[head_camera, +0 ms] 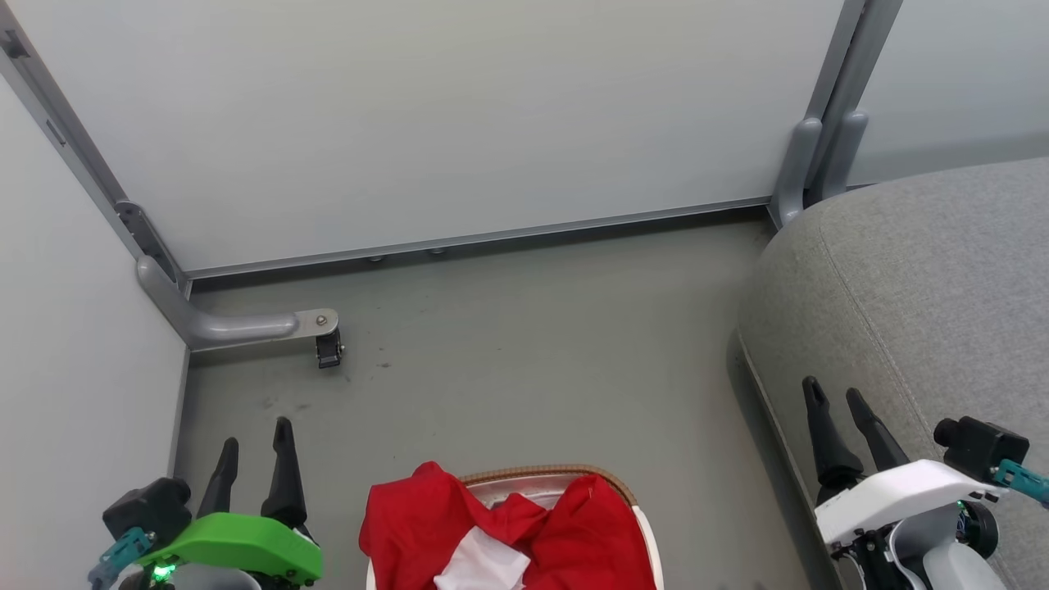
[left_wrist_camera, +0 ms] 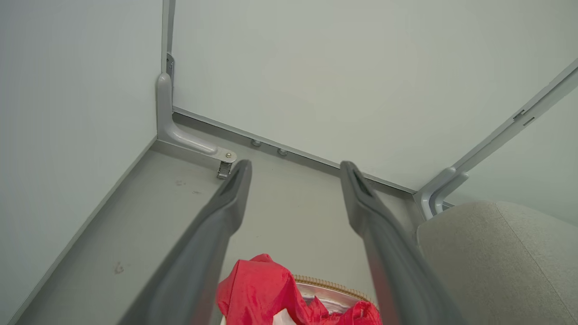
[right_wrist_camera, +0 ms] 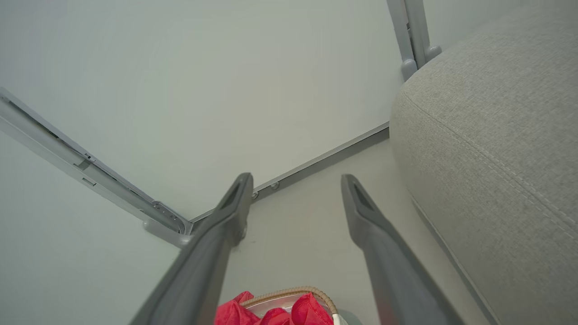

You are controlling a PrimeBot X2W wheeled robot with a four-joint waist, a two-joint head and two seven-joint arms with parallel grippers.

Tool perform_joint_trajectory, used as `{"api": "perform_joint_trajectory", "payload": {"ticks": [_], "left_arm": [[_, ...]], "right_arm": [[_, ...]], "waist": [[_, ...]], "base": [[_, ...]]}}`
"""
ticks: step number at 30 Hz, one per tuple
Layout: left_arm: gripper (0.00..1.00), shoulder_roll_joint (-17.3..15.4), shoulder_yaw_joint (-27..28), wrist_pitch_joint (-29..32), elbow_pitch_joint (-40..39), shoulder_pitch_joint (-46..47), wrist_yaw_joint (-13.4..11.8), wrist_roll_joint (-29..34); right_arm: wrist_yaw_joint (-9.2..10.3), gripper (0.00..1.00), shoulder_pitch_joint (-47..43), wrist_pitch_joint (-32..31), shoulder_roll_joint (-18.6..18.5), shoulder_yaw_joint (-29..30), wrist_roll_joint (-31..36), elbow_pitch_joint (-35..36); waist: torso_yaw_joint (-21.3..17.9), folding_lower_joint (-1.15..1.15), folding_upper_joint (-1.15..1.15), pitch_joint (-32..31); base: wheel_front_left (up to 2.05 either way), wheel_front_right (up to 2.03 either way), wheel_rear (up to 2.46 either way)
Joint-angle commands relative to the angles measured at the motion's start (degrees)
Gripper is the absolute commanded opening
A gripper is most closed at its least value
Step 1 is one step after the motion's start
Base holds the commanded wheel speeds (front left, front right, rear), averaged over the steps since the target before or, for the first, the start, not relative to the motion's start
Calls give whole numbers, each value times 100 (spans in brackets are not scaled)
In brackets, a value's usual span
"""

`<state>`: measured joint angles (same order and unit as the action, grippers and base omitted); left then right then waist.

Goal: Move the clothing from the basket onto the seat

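clothing [head_camera: 590, 533]: red, crumpled (white patch showing), heaped in basket [head_camera: 533, 473] | seat [head_camera: 926, 279]: grey cushion, right of basket

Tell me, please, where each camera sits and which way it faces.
Head view: on the head, facing forward and down at floor, basket, clothing and seat; left claw lower left, right claw lower right.
Left wrist view: on that wrist, looking along the open left claw at the wall.
Right wrist view: on that wrist, looking along the open right claw at the wall.
Shared: all show clothing, basket and seat.
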<state>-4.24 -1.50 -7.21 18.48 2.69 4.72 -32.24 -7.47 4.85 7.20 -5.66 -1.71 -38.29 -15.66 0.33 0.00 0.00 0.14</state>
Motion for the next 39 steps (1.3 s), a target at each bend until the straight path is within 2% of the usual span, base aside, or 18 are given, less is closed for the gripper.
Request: {"api": "perform_joint_trajectory", "payload": {"ticks": [1, 17, 39], "left_arm": [[100, -45, -25, -69, -40, -16, -38, 176], [100, -50, -175, -300, -102, -87, -284, 1076], [100, 91, -107, -575, -52, -350, -179, 2028]], "right_arm": [[-3, 100, 111, 67, -50, -41, 217, 67], [-3, 100, -28, 302, 51, 23, 1302, -89], [-3, 100, -163, 572, 60, 92, 2304, -317]], "waist": [[1, 0, 0, -6], [30, 0, 0, -4], [26, 0, 0, -64]], "base": [[0, 0, 0], [0, 0, 0], [0, 0, 0]]}}
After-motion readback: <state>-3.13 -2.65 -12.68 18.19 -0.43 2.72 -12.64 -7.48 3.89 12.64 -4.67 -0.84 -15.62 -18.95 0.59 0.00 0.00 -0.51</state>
